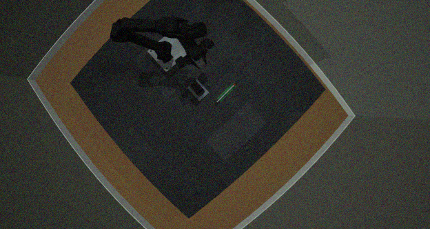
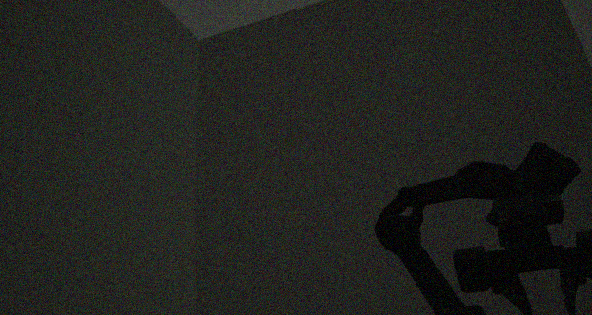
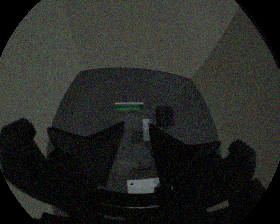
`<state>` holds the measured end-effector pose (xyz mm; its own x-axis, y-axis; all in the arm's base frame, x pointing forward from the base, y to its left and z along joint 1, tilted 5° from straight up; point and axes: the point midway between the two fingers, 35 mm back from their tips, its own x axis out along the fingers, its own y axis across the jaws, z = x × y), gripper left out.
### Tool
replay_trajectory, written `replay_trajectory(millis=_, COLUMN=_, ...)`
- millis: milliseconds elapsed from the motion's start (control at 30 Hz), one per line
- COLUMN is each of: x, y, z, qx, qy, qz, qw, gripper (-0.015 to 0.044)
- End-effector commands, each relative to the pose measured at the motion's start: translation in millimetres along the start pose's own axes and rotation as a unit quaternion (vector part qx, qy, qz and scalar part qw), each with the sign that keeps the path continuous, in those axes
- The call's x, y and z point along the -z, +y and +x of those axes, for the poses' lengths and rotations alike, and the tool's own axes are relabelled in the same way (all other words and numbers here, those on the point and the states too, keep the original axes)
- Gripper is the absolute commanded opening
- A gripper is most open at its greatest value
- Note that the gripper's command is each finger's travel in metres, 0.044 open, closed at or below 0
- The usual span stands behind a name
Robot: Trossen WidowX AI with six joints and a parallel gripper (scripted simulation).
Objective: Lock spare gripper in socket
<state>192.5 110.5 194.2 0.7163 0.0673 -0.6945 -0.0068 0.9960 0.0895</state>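
Note:
A thin white rod (image 1: 225, 93) (image 3: 129, 103), red at one end in the top view, lies along a green strip (image 3: 127, 108); it looks like the lock pin. A dark block (image 1: 197, 88) (image 3: 164, 116) stands by a light grey piece (image 1: 205, 94) (image 3: 146, 130). Which is mount, socket or spare gripper I cannot tell in the dim light. My gripper (image 1: 202, 66) (image 3: 136, 124) is partly open, with nothing between its fingers. It hangs straight up from the block in the top view. The exterior view shows it with the fingertips cut off at the bottom edge.
A pale plate (image 1: 178, 50) (image 3: 142, 186) lies under the arm. A faint grey rectangle (image 1: 238, 131) lies on the dark surface beyond the rod. An orange border (image 1: 114, 158) with a light rim (image 1: 351, 116) surrounds the dark area.

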Motion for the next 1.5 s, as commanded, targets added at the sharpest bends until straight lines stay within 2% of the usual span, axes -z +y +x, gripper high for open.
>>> replay_trajectory(millis=0, x=1, y=21, z=-14, qx=-0.009, qy=-0.028, qz=0.001, qw=1.000, gripper=0.0180)
replay_trajectory(millis=167, x=0, y=22, z=-15, qx=-0.008, qy=-0.027, qz=-0.006, qw=1.000, gripper=0.0180)
replay_trajectory(millis=367, x=-24, y=42, z=4, qx=0.031, qy=0.046, qz=-0.214, qw=0.975, gripper=0.0180)
replay_trajectory(millis=533, x=-45, y=56, z=34, qx=0.031, qy=0.129, qz=-0.389, qw=0.912, gripper=0.0180)
replay_trajectory(millis=733, x=-63, y=62, z=83, qx=-0.014, qy=0.221, qz=-0.553, qw=0.803, gripper=0.0180)
replay_trajectory(millis=1300, x=-74, y=43, z=181, qx=-0.179, qy=0.311, qz=-0.730, qw=0.582, gripper=0.0180)
replay_trajectory(millis=1467, x=-74, y=41, z=186, qx=-0.190, qy=0.313, qz=-0.736, qw=0.569, gripper=0.0180)
